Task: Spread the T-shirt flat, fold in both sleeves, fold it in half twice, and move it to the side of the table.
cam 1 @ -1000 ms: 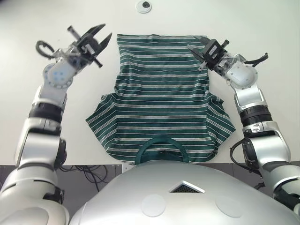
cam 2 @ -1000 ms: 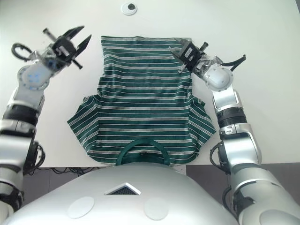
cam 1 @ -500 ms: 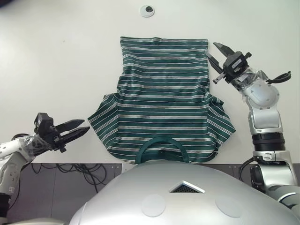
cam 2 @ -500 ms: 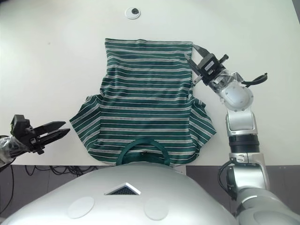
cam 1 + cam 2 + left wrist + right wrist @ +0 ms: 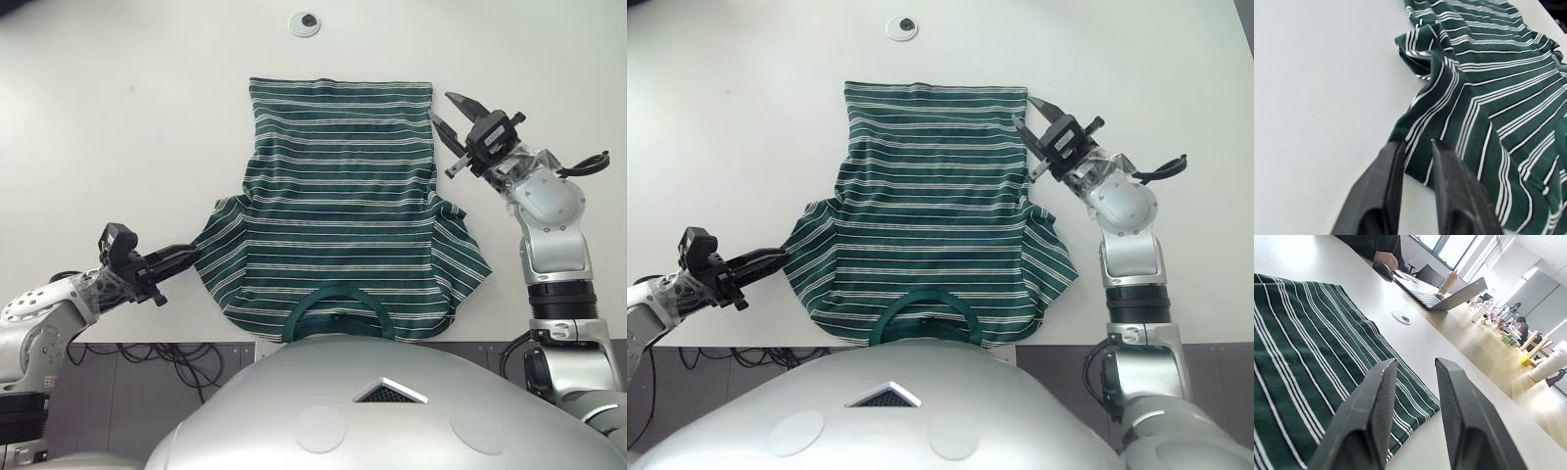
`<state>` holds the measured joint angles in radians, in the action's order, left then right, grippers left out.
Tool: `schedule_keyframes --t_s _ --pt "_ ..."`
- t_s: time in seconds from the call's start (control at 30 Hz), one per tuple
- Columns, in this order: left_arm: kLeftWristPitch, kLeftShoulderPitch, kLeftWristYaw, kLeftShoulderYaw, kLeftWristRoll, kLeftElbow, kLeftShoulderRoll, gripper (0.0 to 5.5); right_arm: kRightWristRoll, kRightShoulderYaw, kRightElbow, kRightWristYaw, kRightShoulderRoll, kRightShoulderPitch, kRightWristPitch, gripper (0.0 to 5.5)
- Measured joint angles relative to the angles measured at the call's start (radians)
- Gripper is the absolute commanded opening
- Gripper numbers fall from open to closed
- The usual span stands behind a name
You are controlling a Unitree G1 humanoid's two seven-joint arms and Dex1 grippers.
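Note:
A dark green T-shirt (image 5: 338, 206) with white stripes lies spread on the white table (image 5: 127, 147), collar toward me and hem at the far side. Its left sleeve (image 5: 217, 245) and right sleeve (image 5: 465, 250) stick out sideways. My left gripper (image 5: 189, 256) sits low at the left sleeve's outer edge. In the left wrist view its fingertips (image 5: 1397, 147) straddle the sleeve hem (image 5: 1413, 142) with a narrow gap, closing. My right gripper (image 5: 443, 108) hovers open just beside the shirt's right edge near the hem corner (image 5: 1427, 406).
A round cable port (image 5: 304, 22) is set in the table beyond the hem. The table's front edge (image 5: 127, 342) runs just behind my left gripper, with cables below it. A laptop (image 5: 1442, 291) stands far off in the right wrist view.
My left arm swung from beside the hem's far left corner down to the table's front, then moved right to the left sleeve. My right gripper shifted off the shirt's right edge, then stayed.

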<state>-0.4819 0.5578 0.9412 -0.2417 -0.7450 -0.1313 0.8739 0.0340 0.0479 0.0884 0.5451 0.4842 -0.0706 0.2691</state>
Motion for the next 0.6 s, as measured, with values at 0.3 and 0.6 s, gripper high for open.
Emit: schedule_keyframes --t_s 0.3,0.6 --pt "0.029 -0.052 0.123 -0.126 -0.015 0.088 -0.03 1.36 0.0 0.0 0.003 0.008 0.0 0.0 0.0 1.44" --pt "0.137 -0.095 0.172 -0.07 0.141 0.255 -0.05 1.98 0.0 0.0 0.007 0.008 -0.001 0.001 0.0 1.44"
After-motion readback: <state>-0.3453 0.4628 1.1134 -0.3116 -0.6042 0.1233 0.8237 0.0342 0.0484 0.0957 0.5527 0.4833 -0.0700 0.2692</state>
